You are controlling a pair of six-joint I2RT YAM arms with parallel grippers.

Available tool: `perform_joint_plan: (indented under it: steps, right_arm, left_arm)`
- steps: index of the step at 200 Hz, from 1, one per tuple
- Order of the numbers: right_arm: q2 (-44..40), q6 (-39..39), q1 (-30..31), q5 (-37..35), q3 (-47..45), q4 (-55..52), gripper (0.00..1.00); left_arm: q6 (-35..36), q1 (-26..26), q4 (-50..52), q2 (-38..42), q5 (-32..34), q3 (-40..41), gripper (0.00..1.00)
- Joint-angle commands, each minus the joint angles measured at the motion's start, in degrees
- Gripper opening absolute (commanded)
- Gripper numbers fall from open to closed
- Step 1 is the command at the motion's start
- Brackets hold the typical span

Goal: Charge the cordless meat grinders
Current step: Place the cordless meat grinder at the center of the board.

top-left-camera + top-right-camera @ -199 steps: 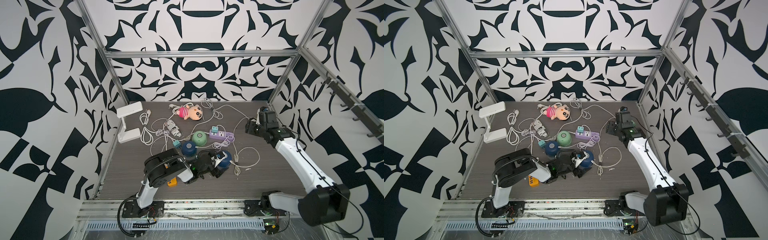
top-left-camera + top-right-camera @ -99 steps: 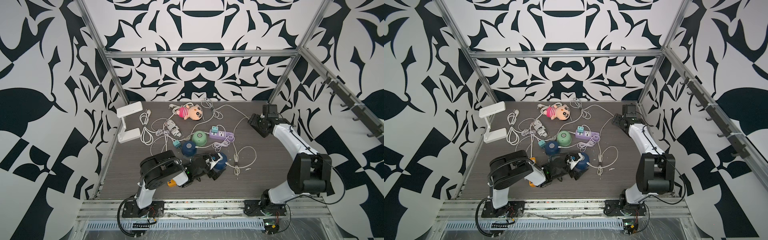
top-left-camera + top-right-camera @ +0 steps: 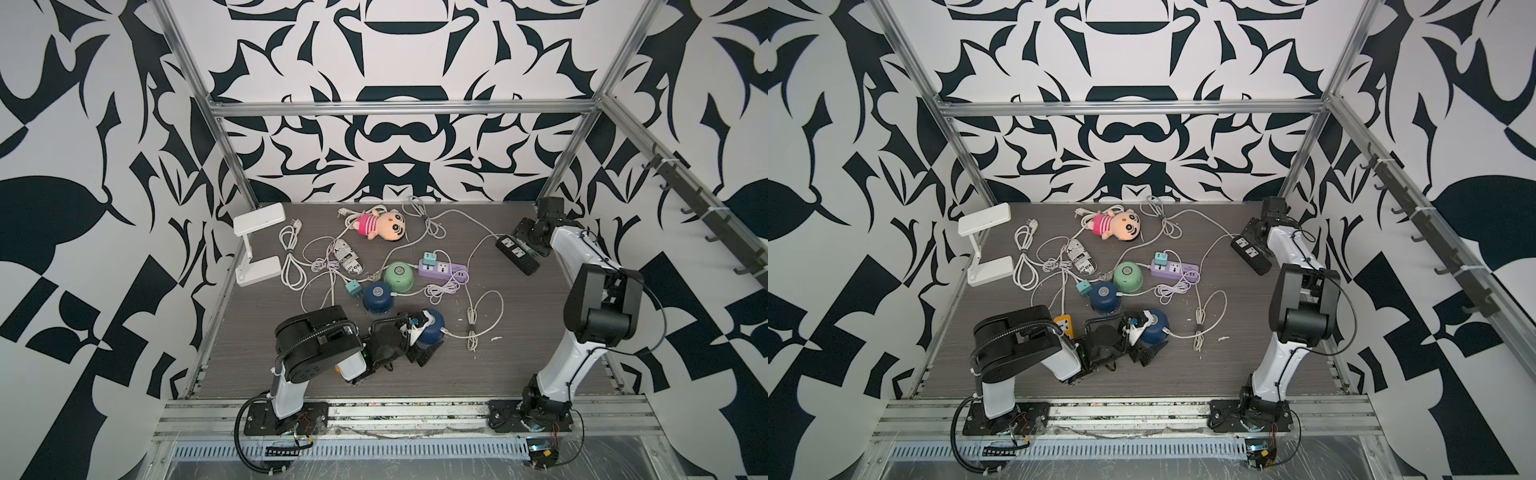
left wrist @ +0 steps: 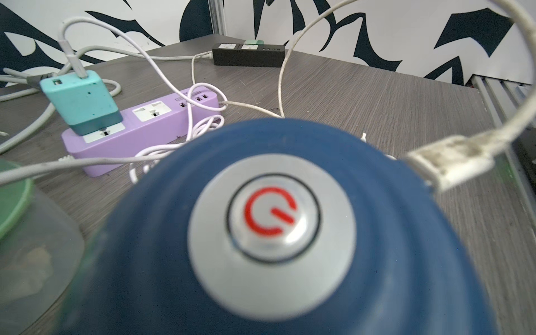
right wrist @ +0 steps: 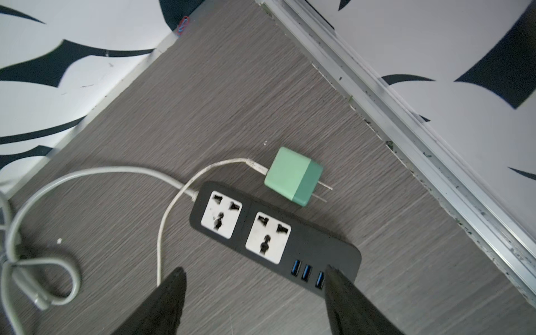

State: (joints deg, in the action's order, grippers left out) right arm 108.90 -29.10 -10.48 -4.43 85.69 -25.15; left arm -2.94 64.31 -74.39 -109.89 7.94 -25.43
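Teal adapter [image 3: 429,259] seated in purple strip [image 3: 446,270]; green adapter [image 5: 293,175] loose beside black strip [image 5: 319,246]; right gripper [image 5: 255,269] open, empty; left gripper [image 3: 417,344] at near blue grinder [image 3: 433,328], grip unclear; plugging remains.

Blue grinder [image 4: 145,232] — blurred, base cut off; mint grinder [image 4: 14,197] mostly off-frame

Just ahead of my left gripper [image 3: 419,340], the silver button [image 4: 271,219] crowning the dark blue grinder [image 4: 174,275] bears a red power sign. Farther beyond it, the purple power strip [image 4: 150,127] and a black-and-white printed pouch [image 3: 350,261] carry lettering too small for me to read.
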Motion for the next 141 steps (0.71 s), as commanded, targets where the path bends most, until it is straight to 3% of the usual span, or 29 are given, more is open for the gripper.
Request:
perform_joint_plan:
  steps: [1,42,82,109,141]
  right_arm:
    - [1.8,-1.0,0.0,-1.4,4.8,-3.3,0.79]
    - [1.1,-0.3,0.2,0.6,4.6,-3.8,0.79]
    - [-12.0,3.0,4.5,2.8,-4.1,-0.6,0.68]
    - [-23.9,7.1,11.7,4.8,-10.5,-1.8,0.66]
    - [-32.4,8.7,24.4,7.7,-14.8,-10.6,0.59]
  left_arm:
    - [-0.7,0.2,-3.2,0.4,0.3,0.0,0.99]
    - [-0.6,0.2,-2.1,4.1,-0.4,0.9,0.99]
    - [0.3,0.2,-0.5,2.8,-0.4,-0.6,0.99]
    - [0.3,-0.2,-2.9,-0.5,-0.1,-1.7,0.99]
    - [-0.4,-0.7,-7.6,-3.1,1.2,-0.7,0.99]
